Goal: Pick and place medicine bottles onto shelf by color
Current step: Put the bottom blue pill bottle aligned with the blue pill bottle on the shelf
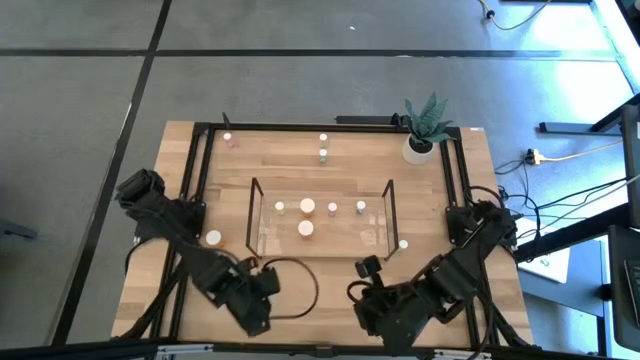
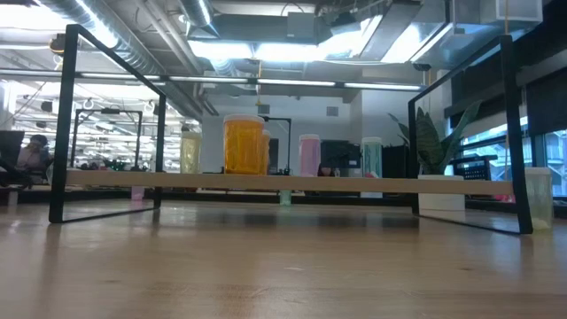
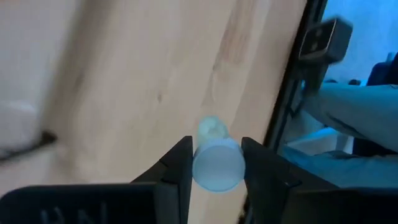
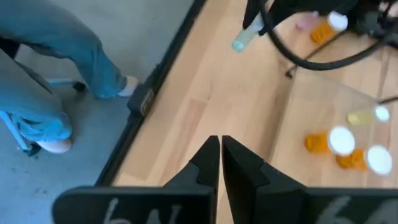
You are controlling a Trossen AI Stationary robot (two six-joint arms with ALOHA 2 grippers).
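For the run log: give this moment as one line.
left tool: shut on pale bottle | right tool: shut, empty, above table | shelf: holds several bottles

A potted plant [image 1: 424, 128] stands at the wooden desk's [image 1: 300, 290] far right corner. Cables [image 1: 560, 205] trail over the grey floor [image 1: 300, 60] beside it. A person's jeans-clad legs [image 4: 43, 74], apparently, stand near the desk edge.

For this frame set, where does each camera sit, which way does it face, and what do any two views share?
High: overhead, looking straight down; both arms, shelf on the table.
Low: table height, level through the shelf into the room; no arm shows.
Left wrist: past left gripper, clamped on a pale bottle.
Right wrist: past shut right gripper, empty; a person's legs beside the table.
Shared: high and low both show the orange bottle.
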